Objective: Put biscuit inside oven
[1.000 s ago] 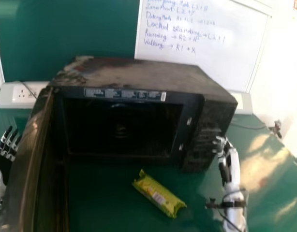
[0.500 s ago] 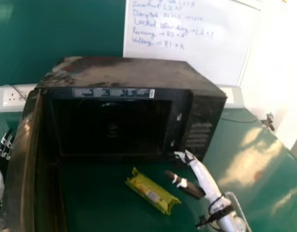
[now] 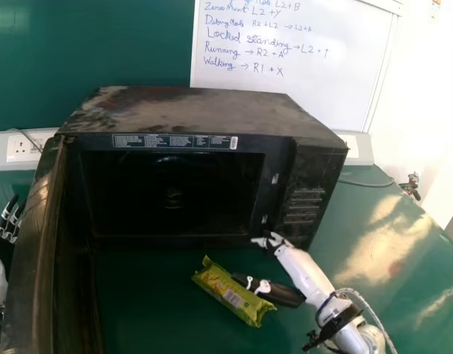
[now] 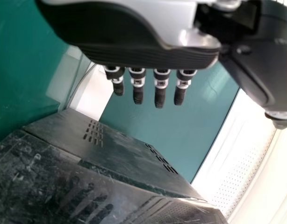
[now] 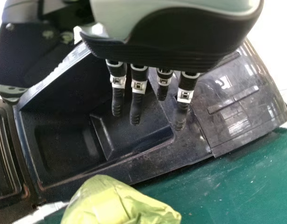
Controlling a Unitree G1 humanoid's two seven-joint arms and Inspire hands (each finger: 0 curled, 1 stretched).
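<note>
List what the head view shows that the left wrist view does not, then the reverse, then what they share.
Head view: the green biscuit packet, the right hand, the oven cavity and the written-on whiteboard.
Left wrist view: slots in the casing and dark finger reflections.
Both: the oven and the left hand.
</note>
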